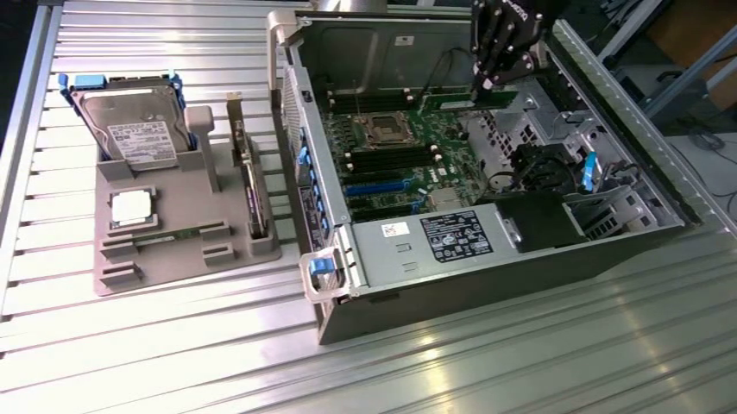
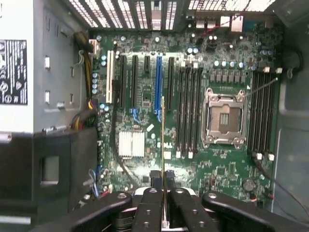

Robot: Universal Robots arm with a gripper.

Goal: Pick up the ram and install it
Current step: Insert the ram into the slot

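The gripper (image 1: 492, 84) (image 2: 162, 182) has its fingers pinched narrowly on the ram (image 1: 461, 102) (image 2: 163, 135). It holds the thin green stick near its middle, above the motherboard (image 1: 392, 164) (image 2: 227, 169) of the open computer case (image 1: 461, 293). In the wrist view the ram appears edge-on, over the board between a blue slot (image 2: 158, 82) and the bank of black memory slots (image 2: 189, 111), and is not seated in any of them. The case lies on its side on a worktop (image 1: 519, 362) of ribbed, pale metal slats that catch the light. Toward the exterior view's left, a grey tray (image 1: 150, 278) on the same worktop carries a hard drive (image 1: 138, 129), a square processor chip (image 1: 130, 207) and an upright expansion card (image 1: 251, 185). Past the worktop's edge on the exterior view's right are metal struts and loose cables on a grey floor.
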